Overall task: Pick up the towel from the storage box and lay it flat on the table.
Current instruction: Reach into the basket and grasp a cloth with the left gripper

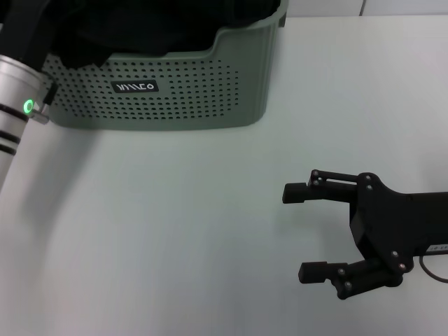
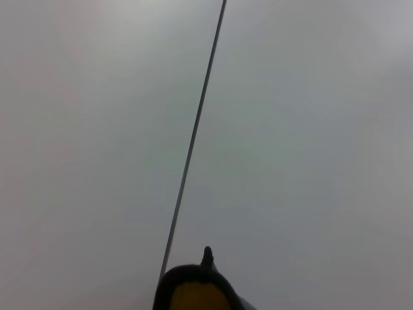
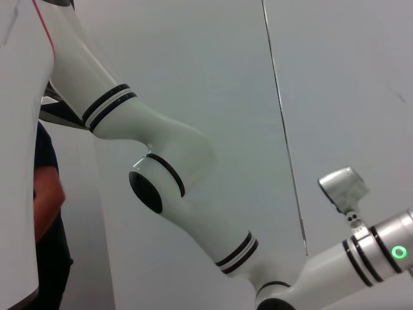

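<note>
The storage box (image 1: 210, 98) stands at the far side of the table (image 1: 175, 224), its dark label (image 1: 136, 87) facing me. Only black cloth (image 1: 161, 24) shows inside it; no yellow towel shows in the head view. My left arm reaches up along the box's left end, and its black gripper body (image 1: 19, 31) runs off the picture's upper edge with its fingers hidden. The left wrist view shows a small dark-edged yellowish shape (image 2: 193, 294); I cannot tell what it is. My right gripper (image 1: 294, 232) hovers open and empty over the table, near right.
The left arm's silver wrist with a green light (image 1: 28, 106) is close to the box's left wall. The right wrist view shows the left arm's white links (image 3: 168, 168) and a person (image 3: 45, 213) at the side. A wall seam (image 2: 193, 142) shows behind.
</note>
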### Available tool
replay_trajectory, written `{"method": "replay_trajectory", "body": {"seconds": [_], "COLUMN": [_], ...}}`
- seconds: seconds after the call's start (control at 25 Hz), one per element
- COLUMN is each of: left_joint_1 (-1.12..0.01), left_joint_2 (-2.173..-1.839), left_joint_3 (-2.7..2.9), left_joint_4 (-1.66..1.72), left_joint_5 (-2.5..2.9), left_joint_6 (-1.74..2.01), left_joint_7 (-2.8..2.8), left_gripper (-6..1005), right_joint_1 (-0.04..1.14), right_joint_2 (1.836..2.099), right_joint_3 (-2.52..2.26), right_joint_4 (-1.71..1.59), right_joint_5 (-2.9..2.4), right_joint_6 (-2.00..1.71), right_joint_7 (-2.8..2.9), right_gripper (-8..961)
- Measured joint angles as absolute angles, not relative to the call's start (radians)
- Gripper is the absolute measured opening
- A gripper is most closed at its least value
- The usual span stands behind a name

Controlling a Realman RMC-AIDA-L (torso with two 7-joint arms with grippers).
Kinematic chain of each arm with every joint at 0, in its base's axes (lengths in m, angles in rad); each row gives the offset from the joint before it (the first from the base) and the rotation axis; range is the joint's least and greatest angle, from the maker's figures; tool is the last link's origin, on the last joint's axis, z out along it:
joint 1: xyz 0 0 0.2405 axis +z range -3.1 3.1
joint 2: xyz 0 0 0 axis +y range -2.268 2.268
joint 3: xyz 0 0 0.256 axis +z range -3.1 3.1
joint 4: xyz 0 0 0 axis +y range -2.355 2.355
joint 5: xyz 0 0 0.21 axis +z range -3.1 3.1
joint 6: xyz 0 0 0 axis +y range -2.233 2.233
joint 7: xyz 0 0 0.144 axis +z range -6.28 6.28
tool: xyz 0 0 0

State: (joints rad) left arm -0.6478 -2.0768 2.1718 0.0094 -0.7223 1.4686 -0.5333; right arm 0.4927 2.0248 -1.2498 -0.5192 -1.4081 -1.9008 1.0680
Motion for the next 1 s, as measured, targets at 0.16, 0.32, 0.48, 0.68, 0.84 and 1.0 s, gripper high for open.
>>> {"method": "replay_trajectory", "body": {"seconds": [0.16, 0.32, 0.48, 0.68, 0.84, 1.0], "left_joint_1": [-0.668, -0.671, -0.670, -0.663, -0.663, -0.667], "left_joint_2": [-2.083, -2.082, -2.080, -2.082, -2.082, -2.086], "left_joint_3": [2.171, 2.171, 2.171, 2.171, 2.179, 2.177], "left_joint_4": [0.016, 0.048, 0.067, 0.079, 0.087, 0.088], "left_joint_5": [-0.743, -0.748, -0.780, -0.795, -0.784, -0.777], "left_joint_6": [1.435, 1.397, 1.363, 1.360, 1.360, 1.360], "left_joint_7": [-0.493, -0.464, -0.431, -0.419, -0.420, -0.426], "left_gripper": [436, 429, 423, 414, 408, 401], "right_joint_1": [0.489, 0.485, 0.483, 0.482, 0.482, 0.481], "right_joint_2": [2.025, 2.025, 2.025, 2.025, 2.025, 2.025], "right_joint_3": [-1.250, -1.248, -1.247, -1.247, -1.248, -1.249], "right_joint_4": [-0.521, -0.519, -0.518, -0.518, -0.518, -0.518], "right_joint_5": [-1.408, -1.408, -1.408, -1.408, -1.408, -1.408], "right_joint_6": [-1.901, -1.901, -1.901, -1.901, -1.902, -1.905], "right_joint_7": [1.066, 1.057, 1.057, 1.057, 1.057, 1.056], "right_gripper": [849, 846, 844, 841, 839, 836]}}
